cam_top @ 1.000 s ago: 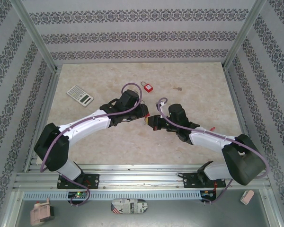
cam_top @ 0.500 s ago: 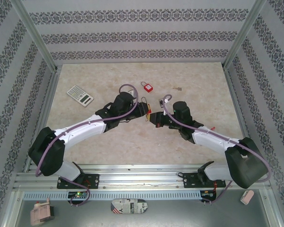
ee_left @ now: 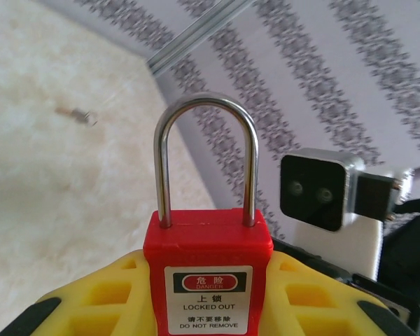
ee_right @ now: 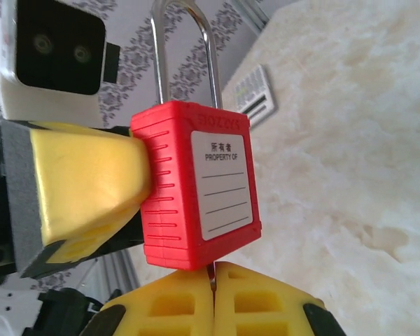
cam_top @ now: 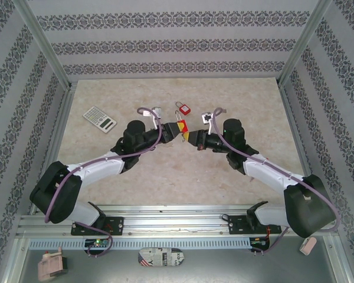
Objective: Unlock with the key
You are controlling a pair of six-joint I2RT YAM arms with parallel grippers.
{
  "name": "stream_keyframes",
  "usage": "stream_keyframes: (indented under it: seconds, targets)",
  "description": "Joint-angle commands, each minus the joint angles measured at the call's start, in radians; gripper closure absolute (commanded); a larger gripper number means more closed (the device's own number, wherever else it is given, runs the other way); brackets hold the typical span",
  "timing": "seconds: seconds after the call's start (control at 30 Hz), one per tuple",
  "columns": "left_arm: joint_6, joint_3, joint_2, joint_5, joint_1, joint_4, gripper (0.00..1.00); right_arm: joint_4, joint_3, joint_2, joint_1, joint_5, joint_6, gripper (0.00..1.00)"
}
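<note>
Red padlock [ee_left: 208,245] points its shackle [ee_left: 206,100] away from key [ee_right: 212,270].

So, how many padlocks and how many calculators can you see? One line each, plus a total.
Padlocks: 2, the held padlock and the loose padlock on the table
Calculators: 1, the calculator
Total: 3

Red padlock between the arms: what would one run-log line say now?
left gripper: shut on red plastic padlock with steel shackle | right gripper: shut on thin metal key at padlock's underside | shackle: closed
</note>
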Motion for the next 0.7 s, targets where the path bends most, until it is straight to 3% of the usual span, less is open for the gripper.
stream_keyframes:
  seconds: [0.0,0.37,0.67]
  targets:
    - [0.002,-0.036,-0.035,0.258,-0.023,0.252,1.0,0.219,0.105,0.003,-0.037,0.021,0.072,1.0]
    - [-0.073,0.0,0.007,0.414,0.006,0.597,1.0,0.341,0.196,0.079,-0.069,-0.08,0.193,1.0]
    - [-0.095,0.096,-0.007,0.5,0.019,0.641,1.0,0.393,0.265,0.154,-0.089,-0.116,0.273,1.0]
